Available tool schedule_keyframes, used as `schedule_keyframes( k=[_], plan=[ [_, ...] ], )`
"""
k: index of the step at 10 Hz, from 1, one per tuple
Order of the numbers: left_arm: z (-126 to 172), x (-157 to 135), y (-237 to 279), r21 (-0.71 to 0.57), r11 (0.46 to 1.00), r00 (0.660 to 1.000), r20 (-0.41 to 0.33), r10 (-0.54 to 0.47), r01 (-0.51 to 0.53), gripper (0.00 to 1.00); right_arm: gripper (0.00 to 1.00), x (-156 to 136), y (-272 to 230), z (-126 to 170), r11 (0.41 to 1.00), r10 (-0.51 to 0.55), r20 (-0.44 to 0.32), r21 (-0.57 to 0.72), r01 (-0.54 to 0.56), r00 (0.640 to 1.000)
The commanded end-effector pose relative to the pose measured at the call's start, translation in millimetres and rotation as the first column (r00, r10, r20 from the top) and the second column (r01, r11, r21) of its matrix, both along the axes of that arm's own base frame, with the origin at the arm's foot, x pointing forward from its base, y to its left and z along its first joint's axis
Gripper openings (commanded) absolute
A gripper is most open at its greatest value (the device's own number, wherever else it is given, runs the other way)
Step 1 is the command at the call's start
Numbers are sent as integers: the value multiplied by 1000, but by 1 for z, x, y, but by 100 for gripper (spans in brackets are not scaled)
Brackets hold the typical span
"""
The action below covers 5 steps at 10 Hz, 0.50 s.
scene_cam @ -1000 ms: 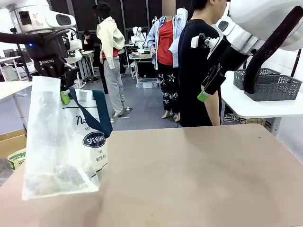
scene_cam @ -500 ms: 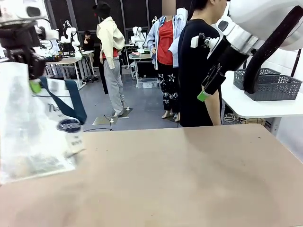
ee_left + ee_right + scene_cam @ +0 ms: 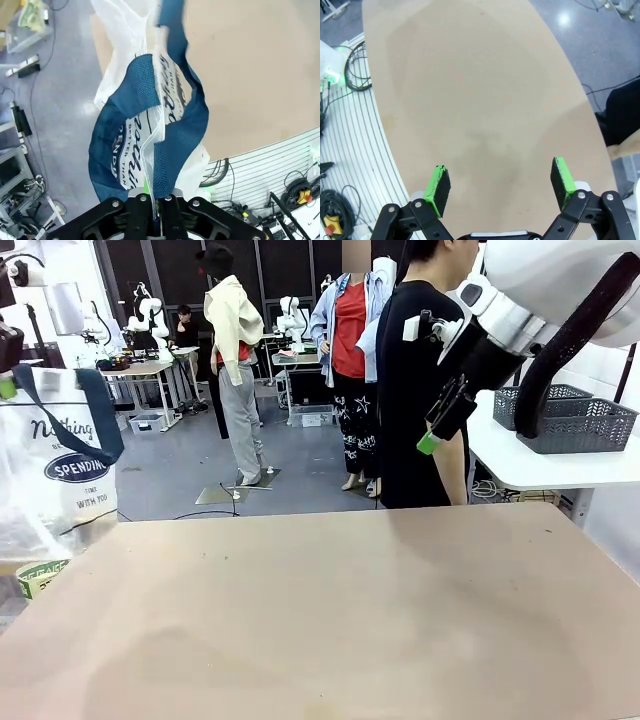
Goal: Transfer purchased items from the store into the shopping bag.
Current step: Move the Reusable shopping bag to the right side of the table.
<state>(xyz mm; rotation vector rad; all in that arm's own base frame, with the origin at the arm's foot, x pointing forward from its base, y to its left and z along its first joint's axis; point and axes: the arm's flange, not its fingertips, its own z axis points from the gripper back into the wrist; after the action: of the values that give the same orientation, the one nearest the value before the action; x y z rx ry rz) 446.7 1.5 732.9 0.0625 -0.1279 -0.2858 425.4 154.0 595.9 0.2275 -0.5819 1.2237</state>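
The shopping bag (image 3: 62, 475), a translucent clear plastic tote with navy straps and lettering, hangs at the front view's left edge, off the tan table (image 3: 330, 610). The left wrist view shows the left gripper (image 3: 156, 202) clamped on the bag's navy handle (image 3: 167, 167); moving slowly would limit swinging. In the right wrist view, the right gripper (image 3: 501, 186) hovers spread apart, empty.

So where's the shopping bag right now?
The shopping bag hangs at the far left of the front view, off the table's left edge. The left gripper is shut on its blue handle, holding it above the floor.
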Motion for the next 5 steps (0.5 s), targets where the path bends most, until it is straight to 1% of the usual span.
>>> schedule_keyframes(
  k=[1,2,3,4,5],
  plan=[
    [-1,-15,-16,12,1000,999,-22,-27,27,0,100,-1,0,0,1000,-6,-9,-20,5,1000],
    [-1,-15,-16,12,1000,999,-22,-27,27,0,100,-1,0,0,1000,-6,-9,-20,5,1000],
    [-4,-1,-6,3,1000,1000,-11,-10,10,0,100,-1,0,0,1000,-6,-9,-20,5,1000],
    [-15,9,2,7,999,997,65,-50,49,0,100,-1,0,0,1000,-6,-9,-20,5,1000],
    [-24,24,12,21,998,987,150,-63,61,0,100,-1,0,0,1000,-6,-9,-20,5,1000]
  ],
)
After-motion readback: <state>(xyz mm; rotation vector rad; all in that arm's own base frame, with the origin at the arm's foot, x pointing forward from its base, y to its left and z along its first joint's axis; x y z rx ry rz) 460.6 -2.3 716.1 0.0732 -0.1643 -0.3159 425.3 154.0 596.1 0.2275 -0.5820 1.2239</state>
